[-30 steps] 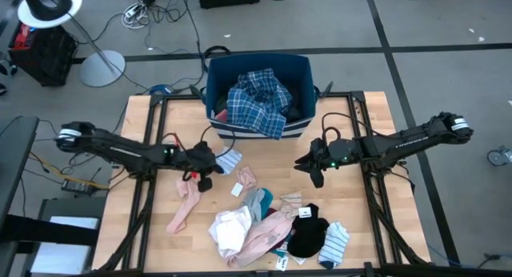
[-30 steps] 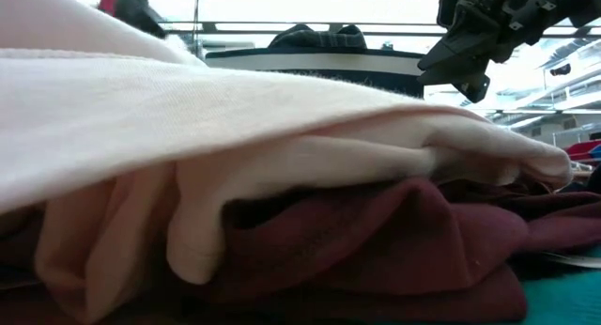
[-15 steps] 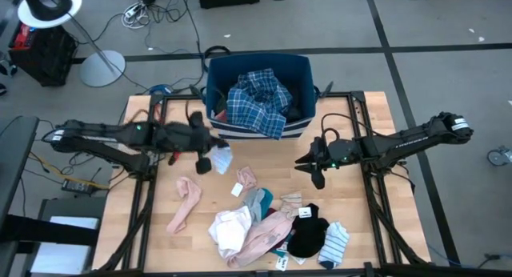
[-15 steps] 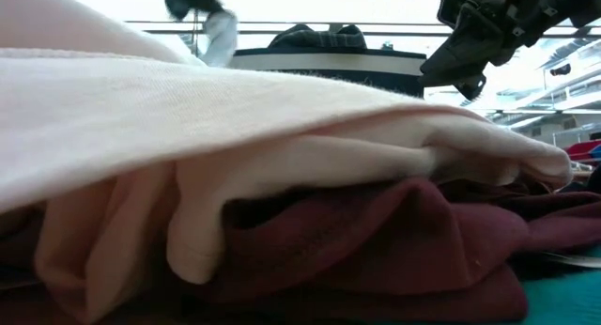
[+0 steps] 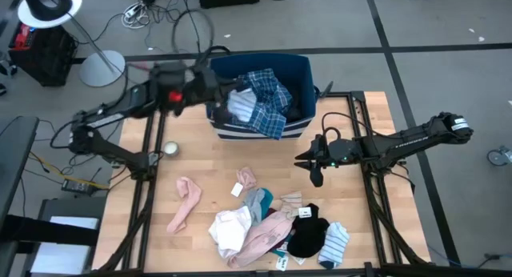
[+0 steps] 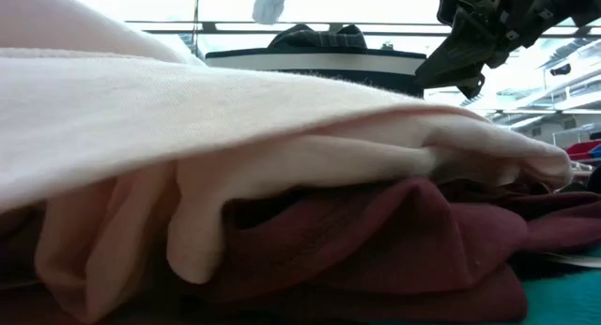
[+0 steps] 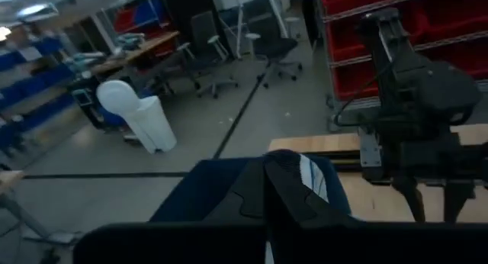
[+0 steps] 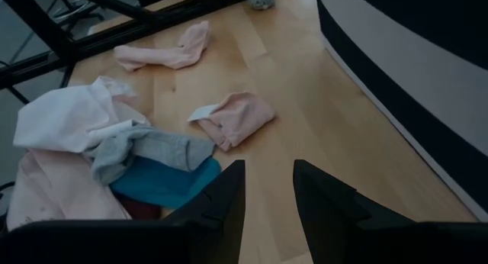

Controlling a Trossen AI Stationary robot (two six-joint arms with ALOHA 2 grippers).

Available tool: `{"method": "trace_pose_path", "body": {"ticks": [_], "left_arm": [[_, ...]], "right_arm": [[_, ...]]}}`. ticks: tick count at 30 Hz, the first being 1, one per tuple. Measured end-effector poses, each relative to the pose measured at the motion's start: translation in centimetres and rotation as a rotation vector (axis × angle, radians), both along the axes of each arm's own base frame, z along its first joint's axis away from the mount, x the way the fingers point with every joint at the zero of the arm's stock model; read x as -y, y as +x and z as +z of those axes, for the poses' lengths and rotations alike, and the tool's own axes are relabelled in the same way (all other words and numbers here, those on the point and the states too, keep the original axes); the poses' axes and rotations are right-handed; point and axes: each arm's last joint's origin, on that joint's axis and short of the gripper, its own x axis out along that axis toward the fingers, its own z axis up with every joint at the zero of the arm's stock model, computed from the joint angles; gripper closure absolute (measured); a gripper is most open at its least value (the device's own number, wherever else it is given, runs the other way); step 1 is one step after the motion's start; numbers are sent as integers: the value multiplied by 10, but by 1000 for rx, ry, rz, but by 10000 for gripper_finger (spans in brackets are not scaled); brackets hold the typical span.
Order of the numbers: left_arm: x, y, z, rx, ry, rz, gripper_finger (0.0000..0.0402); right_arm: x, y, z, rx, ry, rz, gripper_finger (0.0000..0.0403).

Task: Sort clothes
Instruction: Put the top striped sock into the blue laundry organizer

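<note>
My left gripper [image 5: 221, 94] is raised at the left rim of the dark blue bin [image 5: 299, 69], shut on a white striped sock [image 5: 239, 106]. The sock also shows high in the low view [image 6: 272, 2]. A blue plaid garment [image 5: 268, 93] lies in the bin. The other clothes lie on the table's near middle: white [image 5: 228, 227], pink [image 5: 268, 231], black [image 5: 309, 235], a striped sock [image 5: 334, 243], a long pink sock [image 5: 184, 203] and a small pink piece [image 5: 246, 178]. My right gripper [image 5: 314, 174] hovers open and empty right of the small pink piece [image 8: 236, 115]. My left gripper holds the white striped sock, which shows as a pale striped patch [image 7: 311, 177] beside its dark finger [image 7: 286, 195]. The gripper's own body hides which part it has. The sock is lifted clear of the table and hangs over the bin's left side.
A small round cup [image 5: 170, 149] stands on the table's left part. Dark rails [image 5: 149, 161] run along both sides of the table. In the low view, pink cloth [image 6: 235, 118] and maroon cloth [image 6: 357, 240] fill the near foreground.
My left gripper has taken the white striped sock up off the table and swung up and toward the far edge, ending at the bin's left rim. The sock is now lifted clear of the table.
</note>
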Motion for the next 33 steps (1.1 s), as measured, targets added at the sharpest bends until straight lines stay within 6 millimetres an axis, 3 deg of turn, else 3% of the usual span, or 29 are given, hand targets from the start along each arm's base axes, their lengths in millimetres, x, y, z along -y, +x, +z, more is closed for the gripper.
{"method": "trace_pose_path", "body": {"ticks": [3, 7, 15, 25, 33], "left_arm": [[-20, 19, -12, -38, -48, -16, 401], [-47, 42, -46, -182, -141, 15, 401], [-98, 85, -138, -482, -472, 45, 401], [-153, 128, -254, -613, -741, 105, 401], [-168, 133, -277, -591, -821, 147, 399]], "right_arm": [[0, 0, 0, 0, -1, -1, 288], [0, 0, 0, 1, 0, -1, 288], [0, 0, 0, 0, -8, 3, 288], [0, 0, 0, 5, -7, 1, 289], [2, 1, 1, 9, -23, -7, 289]]}}
